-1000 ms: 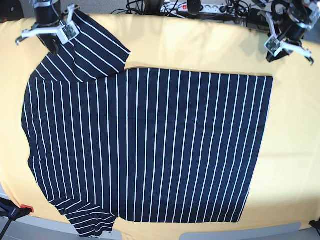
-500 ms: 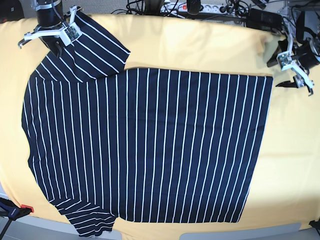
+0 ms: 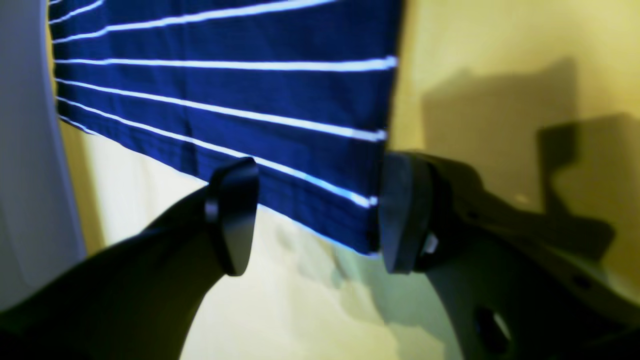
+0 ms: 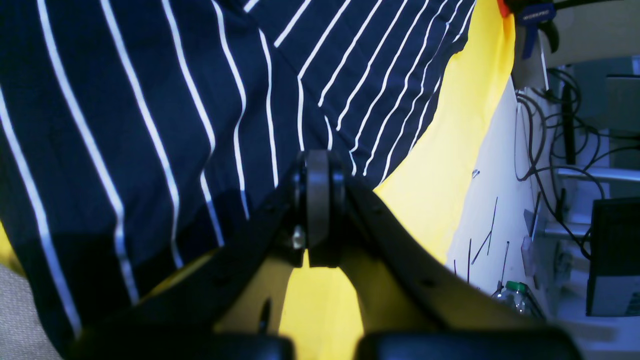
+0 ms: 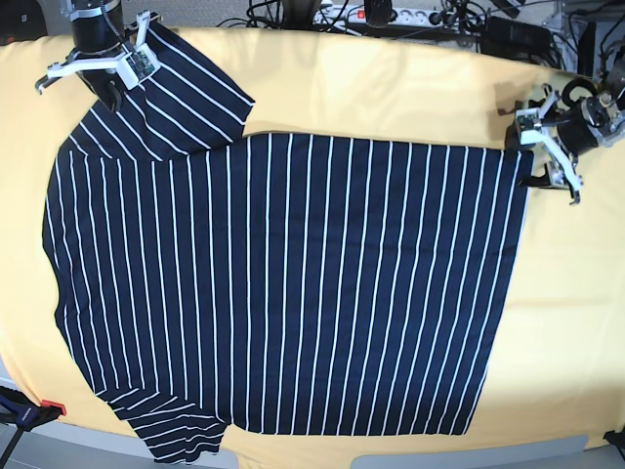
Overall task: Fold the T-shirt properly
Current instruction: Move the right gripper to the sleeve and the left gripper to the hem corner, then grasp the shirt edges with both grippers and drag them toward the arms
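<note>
Across the yellow cloth (image 5: 391,93) covering the table lies the T-shirt (image 5: 293,283), spread flat, a broad dark navy piece w/ thin white stripes evenly spaced. Collar end sits toward the base view's left, straight hem at its right. One short sleeve angles up toward the top left corner, the other pokes out at the bottom left edge. Fabric looks soft and thin, mostly smooth, slight wrinkles near the sleeves.

Left gripper (image 5: 543,147) is down at the shirt's top right corner, by the hem. In the left wrist view its two dark fingers are spread apart, rounded flat pads facing each other, and the hem corner (image 3: 350,215) shows between them. One pad (image 3: 400,215) is right at the side edge of the cloth; can't tell whether it's touching. The other pad (image 3: 232,215) is over the hem strip, which has a stitched band along it. Nothing pinched. The fingers throw hard shadows on the yellow cloth beside it.

Right gripper (image 5: 107,88) is at the upper sleeve, top left of the base view. In the right wrist view the black fingers meet at the tip (image 4: 318,200), pressed together above the striped fabric, which puckers a bit where the sleeve seam (image 4: 295,90) bends the stripes.

Behind the table's far edge runs a tangle of black cables (image 5: 293,12) and a white power strip (image 5: 371,14).
</note>
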